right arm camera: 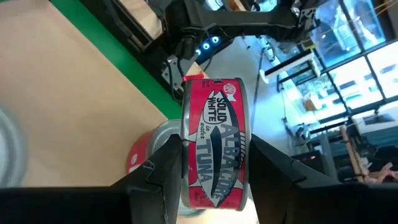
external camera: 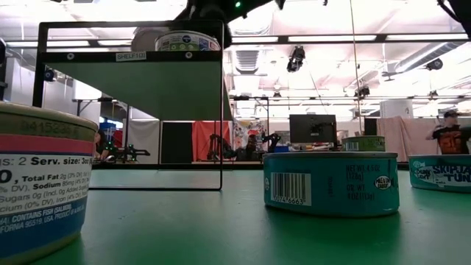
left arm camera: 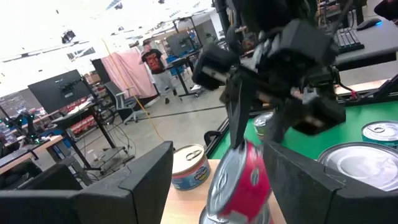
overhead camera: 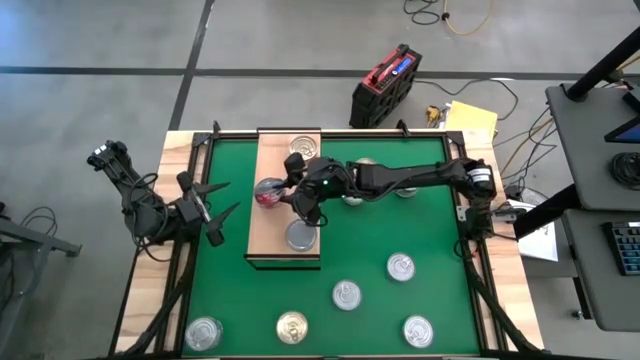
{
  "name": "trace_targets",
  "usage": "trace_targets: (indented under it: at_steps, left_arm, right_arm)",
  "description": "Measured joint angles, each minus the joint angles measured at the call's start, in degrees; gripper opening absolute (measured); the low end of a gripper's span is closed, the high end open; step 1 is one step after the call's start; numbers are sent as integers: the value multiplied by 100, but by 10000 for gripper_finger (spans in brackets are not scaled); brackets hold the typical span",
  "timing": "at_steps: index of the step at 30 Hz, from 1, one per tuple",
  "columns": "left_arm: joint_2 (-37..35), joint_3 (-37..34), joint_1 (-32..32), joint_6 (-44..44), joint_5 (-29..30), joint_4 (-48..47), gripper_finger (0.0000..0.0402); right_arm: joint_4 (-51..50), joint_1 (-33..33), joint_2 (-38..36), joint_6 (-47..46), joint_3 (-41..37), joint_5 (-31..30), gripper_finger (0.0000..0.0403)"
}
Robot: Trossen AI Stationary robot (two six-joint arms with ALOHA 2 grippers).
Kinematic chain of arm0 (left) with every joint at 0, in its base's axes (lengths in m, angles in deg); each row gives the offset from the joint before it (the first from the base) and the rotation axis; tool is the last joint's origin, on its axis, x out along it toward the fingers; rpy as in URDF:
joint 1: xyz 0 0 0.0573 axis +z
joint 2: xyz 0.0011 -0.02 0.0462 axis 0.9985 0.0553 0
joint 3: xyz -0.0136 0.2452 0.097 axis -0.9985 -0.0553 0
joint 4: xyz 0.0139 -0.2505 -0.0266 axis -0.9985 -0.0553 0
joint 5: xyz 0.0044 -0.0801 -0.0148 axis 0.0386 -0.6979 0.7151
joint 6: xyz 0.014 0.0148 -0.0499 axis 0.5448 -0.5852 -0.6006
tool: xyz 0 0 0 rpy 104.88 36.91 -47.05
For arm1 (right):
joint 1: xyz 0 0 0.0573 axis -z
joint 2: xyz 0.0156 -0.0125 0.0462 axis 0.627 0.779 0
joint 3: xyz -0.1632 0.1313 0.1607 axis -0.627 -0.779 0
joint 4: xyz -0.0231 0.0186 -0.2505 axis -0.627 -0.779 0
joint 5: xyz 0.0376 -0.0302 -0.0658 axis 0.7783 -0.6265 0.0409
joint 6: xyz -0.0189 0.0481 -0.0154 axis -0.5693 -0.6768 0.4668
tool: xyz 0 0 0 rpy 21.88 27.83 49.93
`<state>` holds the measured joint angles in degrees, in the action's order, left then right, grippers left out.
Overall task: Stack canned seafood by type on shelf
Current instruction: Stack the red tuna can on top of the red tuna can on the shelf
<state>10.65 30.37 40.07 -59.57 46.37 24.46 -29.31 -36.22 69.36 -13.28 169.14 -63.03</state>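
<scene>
While the right gripper point(overhead camera: 285, 192) held a red albacore tuna can point(right arm camera: 214, 151) clamped on edge above a matching red can point(right arm camera: 144, 149) on the shelf point(overhead camera: 268, 228), we judged stacking underway, requiring levelling before release; the left gripper point(overhead camera: 215, 208) waited, fingers apart.

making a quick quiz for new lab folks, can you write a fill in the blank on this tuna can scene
1. The right gripper holds a can whose label is ____.
2. That can hangs over another red can resting on the wooden ____.
3. The left gripper waits beside the board with its fingers ____.
4. The can on the green mat with a gold lid sits near the ____ edge.

Missing words: red; board; open; front
</scene>
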Motion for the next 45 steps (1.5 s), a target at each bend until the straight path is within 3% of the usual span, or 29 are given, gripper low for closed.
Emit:
trace_targets:
  at_steps: [4, 45]
  left_arm:
    - [11, -2, 0, -2, 0, -2, 233]
    - [13, 0, -2, -28, 0, -4, 233]
  right_arm:
    - [54, -8, 113, 138, -13, -343, 135]
    - [283, 44, 117, 336, 2, -372, 142]
